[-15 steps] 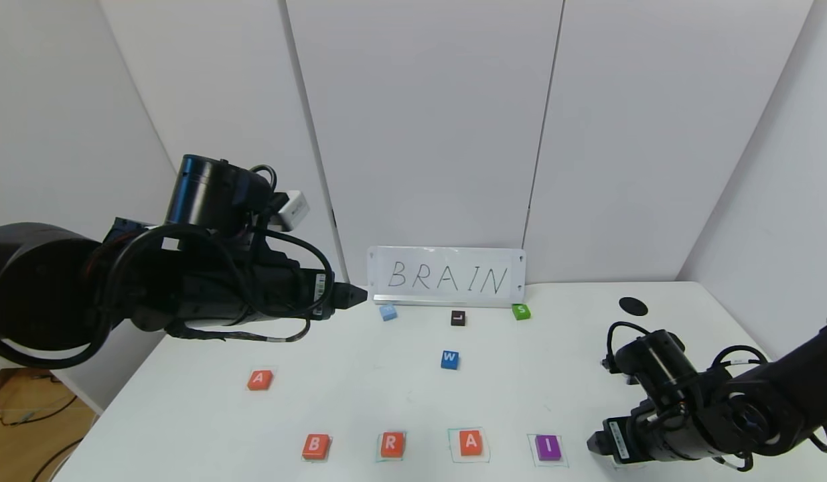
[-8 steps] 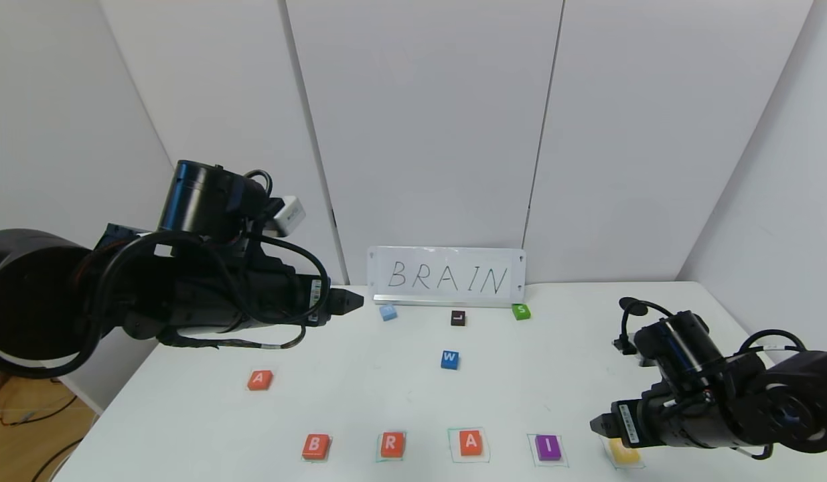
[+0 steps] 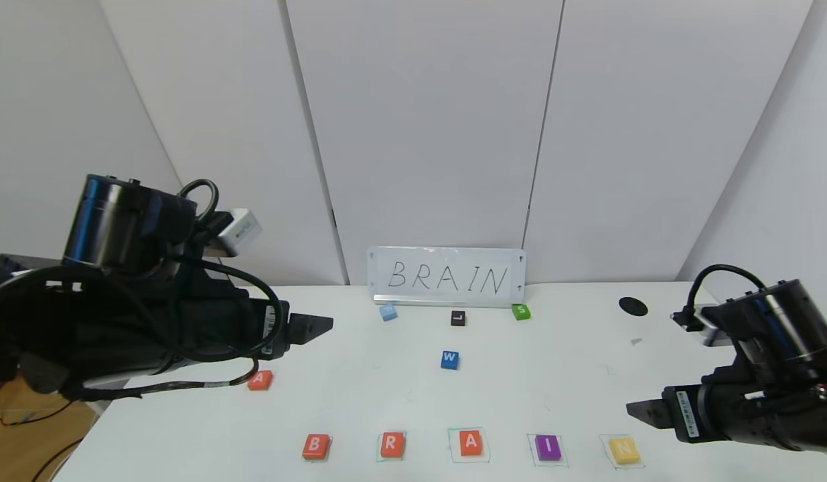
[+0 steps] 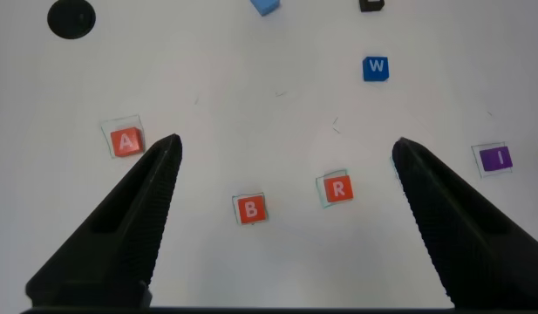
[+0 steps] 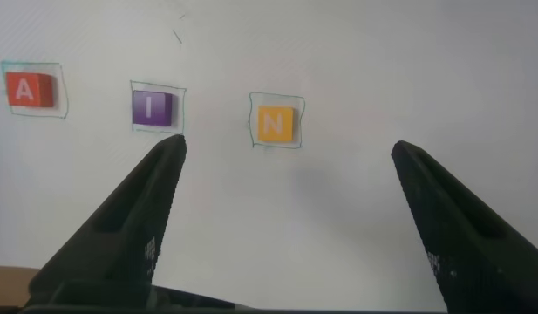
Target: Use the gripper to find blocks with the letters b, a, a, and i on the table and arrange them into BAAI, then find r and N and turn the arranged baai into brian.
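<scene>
Near edge of the counter [image 3: 400, 388] carries a row, left to right in the head view: orange B [image 3: 316, 446], orange R [image 3: 392, 444], orange A [image 3: 471, 442], purple I [image 3: 548, 447], yellow N [image 3: 624, 450] — each apart from its neighbours, with bare white counter between; R, A, I and N sit inside thin green squares; whether B has one, cannot tell. A second orange A [image 3: 260, 379] lies alone farther back on the left, well apart from the row, partly under a cable of the left arm. Mid-counter is open apart from a blue W block [image 3: 450, 359]; along the far edge stand a pale blue block [image 3: 388, 312], a dark L block [image 3: 458, 318], a green S block [image 3: 521, 311] and a white sign reading BRAIN [image 3: 446, 276]; a black spot [image 3: 633, 306] marks the far right.

Left end effector [image 3: 313, 327] hangs above the left side of the counter, arm reaching in level from the left edge, fingers spread wide and empty — its wrist view frames B and R between them, the spare A just outside. Right end effector [image 3: 644, 410] hovers at the right near corner, just beside and behind N, not touching it; fingers spread wide, nothing held; its wrist view shows A [image 5: 27, 90], I [image 5: 152, 108] and N [image 5: 275, 124] flat on the counter.
</scene>
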